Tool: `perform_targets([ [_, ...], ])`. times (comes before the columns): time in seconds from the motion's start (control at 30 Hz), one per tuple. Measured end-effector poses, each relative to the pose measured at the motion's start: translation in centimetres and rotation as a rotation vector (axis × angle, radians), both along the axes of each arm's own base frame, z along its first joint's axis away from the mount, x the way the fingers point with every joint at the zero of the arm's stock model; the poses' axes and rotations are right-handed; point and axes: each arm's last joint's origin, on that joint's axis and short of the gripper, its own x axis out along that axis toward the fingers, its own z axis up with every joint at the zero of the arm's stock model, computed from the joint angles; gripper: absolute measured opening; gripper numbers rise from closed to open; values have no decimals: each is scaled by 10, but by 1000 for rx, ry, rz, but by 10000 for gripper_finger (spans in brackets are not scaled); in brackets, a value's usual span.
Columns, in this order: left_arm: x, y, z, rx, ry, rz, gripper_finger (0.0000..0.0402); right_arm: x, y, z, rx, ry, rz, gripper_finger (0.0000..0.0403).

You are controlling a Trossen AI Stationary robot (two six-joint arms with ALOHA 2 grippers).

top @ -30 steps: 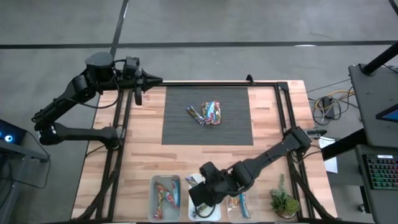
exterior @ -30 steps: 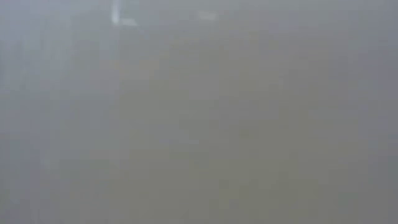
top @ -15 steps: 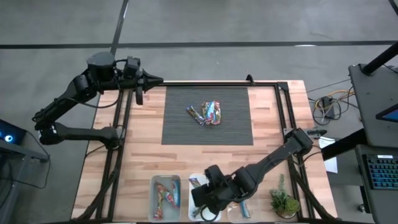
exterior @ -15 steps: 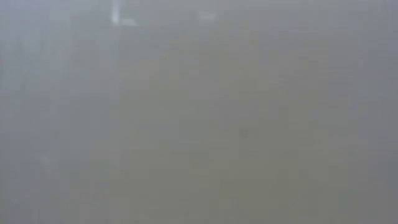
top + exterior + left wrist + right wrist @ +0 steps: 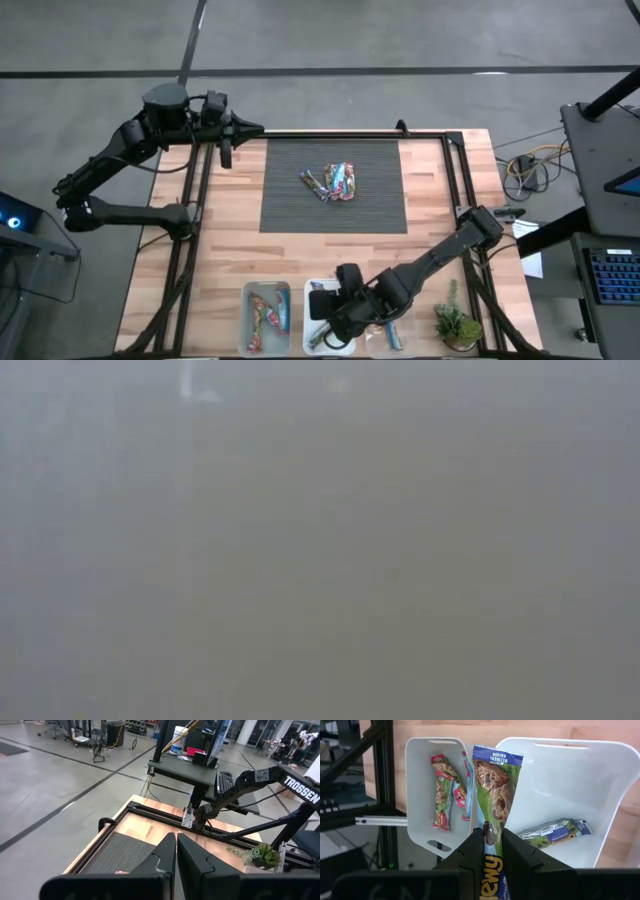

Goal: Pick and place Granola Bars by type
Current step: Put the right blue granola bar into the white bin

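wooden table (image 5: 230, 215), dark ribbed mat (image 5: 290, 200), grey floor (image 5: 400, 40)

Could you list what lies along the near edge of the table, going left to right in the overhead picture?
Left bin with red-wrapped bars → middle bin with the right gripper over it, holding a blue-wrapped bar → right bin → small potted plant.

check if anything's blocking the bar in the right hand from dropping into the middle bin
Nothing visible does. The right hand is shut on the oatmeal raisin bar, which hangs over the rims between the middle bin and the neighbouring bin. The middle bin holds one matching bar lying flat, with bare floor beside it.
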Motion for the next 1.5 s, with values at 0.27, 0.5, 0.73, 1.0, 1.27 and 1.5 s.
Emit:
perform_targets([
  [0.27, 0, 0, 0, 18, 3, -3, 0, -1, 6, -5, 45, 6, -67, 54],
  [0.5, 0, 0, 0, 16, 3, -2, 0, 2, 12, -19, 72, 28, -123, 54],
  [0.73, 1, 0, 0, 15, 5, -3, 0, 6, 17, -34, 72, 52, -145, 54],
  [1.0, 2, 1, -1, 13, 8, -3, 0, 6, 17, -41, 56, 72, -146, 54],
  [1.27, 2, 1, -1, 12, 7, -3, 0, 5, 16, -48, 38, 94, -148, 54],
  [1.5, 2, 1, -1, 11, 7, -3, 0, 5, 16, -56, 27, 107, -149, 54],
])
